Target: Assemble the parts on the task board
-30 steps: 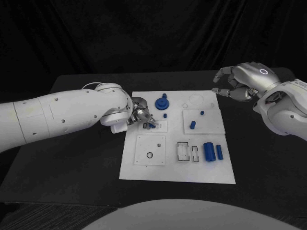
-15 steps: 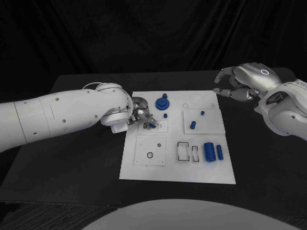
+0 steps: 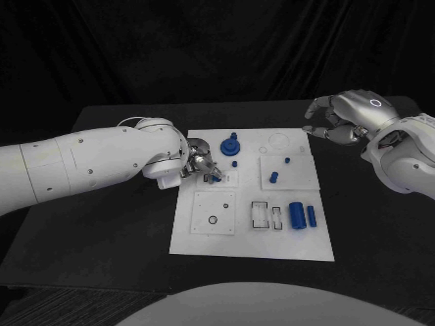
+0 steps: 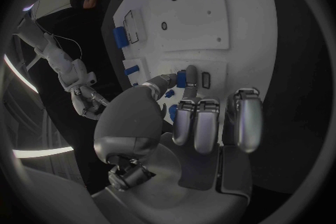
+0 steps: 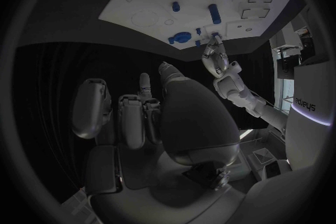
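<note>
Black table [image 3: 100, 224] carried the flat white rectangular task board [image 3: 247, 241] at its middle.

Left silver hand [image 3: 200, 165] lay at the board's left edge, over the small square panel there. In the left wrist view the thumb and one finger pinched a small blue peg [image 4: 181, 79], just beside a dark rectangular slot [image 4: 206, 79] in that panel. Other fingers [image 4: 241, 120] curled in and were clear of the board. Whether the peg touched the board could not be told.

Right silver hand [image 3: 343, 117] hung above the table beyond the board's far right corner, well apart from the parts. Fingers loosely curled, spread from one another, holding nothing; right wrist view showed the same [image 5: 150, 117].

Parts on the board:
- Blue round gear-like piece with a post [image 3: 230, 145] near the far edge, a small blue stud [image 3: 234, 164] just in front of it.
- Short blue upright pin [image 3: 273, 178] on the right-hand square panel, a smaller blue one [image 3: 286, 161] behind it.
- Thick blue cylinder [image 3: 296, 214] and a thinner blue rod [image 3: 310, 216] lying side by side at the right, beside two dark-outlined rectangular recesses [image 3: 259, 214].
</note>
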### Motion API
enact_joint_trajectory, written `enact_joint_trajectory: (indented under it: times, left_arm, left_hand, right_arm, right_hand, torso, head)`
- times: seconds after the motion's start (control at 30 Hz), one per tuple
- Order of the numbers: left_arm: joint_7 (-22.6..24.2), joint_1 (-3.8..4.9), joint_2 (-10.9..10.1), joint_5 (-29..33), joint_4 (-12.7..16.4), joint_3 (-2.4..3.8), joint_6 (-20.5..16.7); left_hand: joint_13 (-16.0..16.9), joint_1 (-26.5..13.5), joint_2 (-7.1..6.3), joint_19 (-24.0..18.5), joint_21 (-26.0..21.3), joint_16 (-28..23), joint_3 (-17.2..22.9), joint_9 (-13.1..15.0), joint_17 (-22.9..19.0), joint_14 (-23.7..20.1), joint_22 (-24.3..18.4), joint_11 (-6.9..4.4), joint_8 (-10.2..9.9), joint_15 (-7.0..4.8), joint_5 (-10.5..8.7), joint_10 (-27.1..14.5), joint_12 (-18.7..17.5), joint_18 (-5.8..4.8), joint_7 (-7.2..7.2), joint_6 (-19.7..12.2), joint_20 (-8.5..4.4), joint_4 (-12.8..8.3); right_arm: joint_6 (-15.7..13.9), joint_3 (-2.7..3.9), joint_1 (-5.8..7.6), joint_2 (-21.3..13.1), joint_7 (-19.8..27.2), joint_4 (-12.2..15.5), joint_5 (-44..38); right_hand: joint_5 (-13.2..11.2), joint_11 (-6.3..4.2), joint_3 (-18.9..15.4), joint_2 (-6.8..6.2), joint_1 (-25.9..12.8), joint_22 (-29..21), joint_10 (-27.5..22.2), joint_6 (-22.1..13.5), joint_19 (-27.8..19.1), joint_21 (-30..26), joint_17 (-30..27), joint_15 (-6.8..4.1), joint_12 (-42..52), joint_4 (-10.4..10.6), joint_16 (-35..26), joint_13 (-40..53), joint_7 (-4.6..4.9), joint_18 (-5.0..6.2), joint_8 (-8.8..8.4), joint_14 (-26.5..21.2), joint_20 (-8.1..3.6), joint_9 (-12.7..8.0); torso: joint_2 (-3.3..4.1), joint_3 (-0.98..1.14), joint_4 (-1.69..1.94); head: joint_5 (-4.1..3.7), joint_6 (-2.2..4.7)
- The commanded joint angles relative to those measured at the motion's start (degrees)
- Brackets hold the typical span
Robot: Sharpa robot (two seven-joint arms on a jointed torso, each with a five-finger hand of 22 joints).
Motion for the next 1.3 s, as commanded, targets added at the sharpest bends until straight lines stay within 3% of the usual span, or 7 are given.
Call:
enact_joint_trajectory:
  times: [0.03, 0.47, 0.53, 0.6, 0.7, 0.77, 1.3]
  left_arm:
    - [-0.1, -0.18, -0.1, 0.0, 0.0, -0.06, 0.8]
    - [-0.2, -0.18, -0.2, 0.0, -0.1, -0.06, 0.9]
    - [-0.2, -0.18, -0.2, 0.0, -0.1, -0.06, 0.9]
    - [-0.2, -0.18, -0.1, 0.0, -0.2, -0.06, 0.9]
    - [-0.2, -0.19, 0.0, 0.0, -0.4, -0.06, 0.8]
    - [-0.2, -0.19, 0.1, 0.0, -0.5, -0.06, 0.8]
    - [-0.7, -0.22, 0.5, 0.0, -1.2, -0.06, 1.6]
  left_hand:
    - [15.1, 0.6, 0.41, -0.4, -0.2, 0.2, 3.8, 0.1, 15.1, 5.9, 7.1, 0.31, -0.1, 0.33, 0.24, 6.0, 0.2, -0.25, -0.3, 0.4, 0.12, -3.6]
    - [15.1, 0.5, 0.25, -0.5, -0.3, 0.2, 3.8, 0.2, 15.1, 5.9, 7.0, 0.32, -0.1, 0.33, 0.06, 6.0, 0.2, -0.22, -0.3, 0.5, 0.12, -3.7]
    - [15.1, 0.0, 0.28, -0.5, -0.4, 0.2, 3.4, 0.4, 15.1, 5.9, 7.0, 0.31, -0.3, 0.35, -2.37, 6.0, 0.2, -0.21, -0.35, 0.6, 0.16, -3.3]
    - [15.1, -1.2, 0.58, -0.6, -0.6, 0.2, 2.1, 0.6, 15.1, 5.9, 7.0, 0.31, -0.7, 0.37, -8.27, 6.0, 0.2, -0.17, -0.47, 0.6, 0.2, -1.8]
    - [15.1, -2.6, 0.75, -0.7, -0.8, 0.2, -0.2, 0.5, 15.1, 5.9, 7.0, 0.34, -1.4, 0.39, -14.04, 6.0, 0.2, -0.15, -0.46, 0.7, 0.24, 0.5]
    - [15.1, -3.1, 0.76, -0.7, -0.9, 0.2, -1.5, 0.4, 15.1, 5.9, 7.0, 0.39, -1.8, 0.42, -15.66, 6.0, 0.2, -0.13, -0.39, 0.8, 0.25, 1.6]
    - [15.1, -4.4, 0.83, -0.9, -1.5, 0.2, -7.0, 0.2, 15.1, 5.9, 7.0, 0.66, -3.3, 0.65, -19.58, 6.0, 0.2, -0.04, -0.1, 1.1, 0.44, 5.6]
  right_arm:
    - [0.4, 0.04, -0.15, 0.0, -1.3, 0.0, -0.2]
    - [0.8, 0.04, -0.23, 0.1, -1.4, -0.2, -0.2]
    - [0.8, 0.04, -0.24, 0.1, -1.4, -0.2, -0.2]
    - [0.8, 0.04, -0.24, 0.2, -1.4, -0.2, -0.2]
    - [0.8, 0.04, -0.25, 0.2, -1.4, -0.2, -0.2]
    - [0.9, 0.04, -0.25, 0.2, -1.4, -0.2, -0.2]
    - [1.2, 0.04, -0.26, 0.2, -1.5, -0.3, -0.2]
  right_hand:
    - [0.2, 0.31, 0.1, -0.07, 0.7, 9.4, 6.0, 0.4, -0.5, -0.3, 9.2, 0.49, 0.2, -0.4, -0.3, 15.1, 0.03, 1.08, -0.28, 4.5, 0.05, -0.1]
    - [0.2, 0.31, 0.1, -0.04, 0.9, 9.3, 6.0, 0.5, -0.7, -0.8, 8.8, 0.48, 0.2, -0.5, -0.6, 15.1, 0.03, 1.18, -0.32, 4.4, 0.04, -0.1]
    - [0.3, 0.31, 0.1, -0.03, 0.9, 9.2, 6.0, 0.6, -0.8, -1.0, 8.7, 0.48, 0.2, -0.5, -0.7, 15.1, 0.03, 1.22, -0.33, 4.4, 0.04, -0.1]
    - [0.3, 0.31, 0.1, -0.03, 0.9, 9.2, 6.0, 0.6, -0.8, -1.0, 8.7, 0.48, 0.2, -0.5, -0.7, 15.1, 0.03, 1.22, -0.33, 4.4, 0.04, -0.1]
    - [0.3, 0.31, 0.1, -0.02, 0.9, 9.1, 6.0, 0.6, -0.9, -1.2, 8.6, 0.48, 0.2, -0.5, -0.8, 15.1, 0.04, 1.25, -0.35, 4.3, 0.04, -0.1]
    - [0.3, 0.32, 0.1, -0.02, 0.9, 9.1, 6.0, 0.6, -0.9, -1.4, 8.5, 0.48, 0.2, -0.5, -0.9, 15.1, 0.04, 1.28, -0.39, 4.3, 0.04, -0.2]
    - [0.7, 0.29, 0.1, -0.01, 1.1, 9.0, 6.0, 0.7, -1.0, -1.7, 8.3, 0.47, 0.2, -0.6, -1.1, 15.1, 0.03, 1.32, -0.52, 4.2, 0.03, -0.3]
  torso:
    - [-0.02, -0.07, 0.01]
    - [-0.05, -0.02, 0.0]
    - [-0.03, -0.02, -0.01]
    - [0.0, -0.02, 0.0]
    - [0.0, -0.02, 0.0]
    - [-0.01, 0.0, 0.01]
    - [-0.01, 0.02, -0.03]
  head:
    - [0.02, -0.01]
    - [0.09, -0.01]
    - [0.09, -0.01]
    - [0.07, -0.01]
    - [0.02, -0.01]
    - [-0.02, -0.01]
    - [0.01, -0.01]
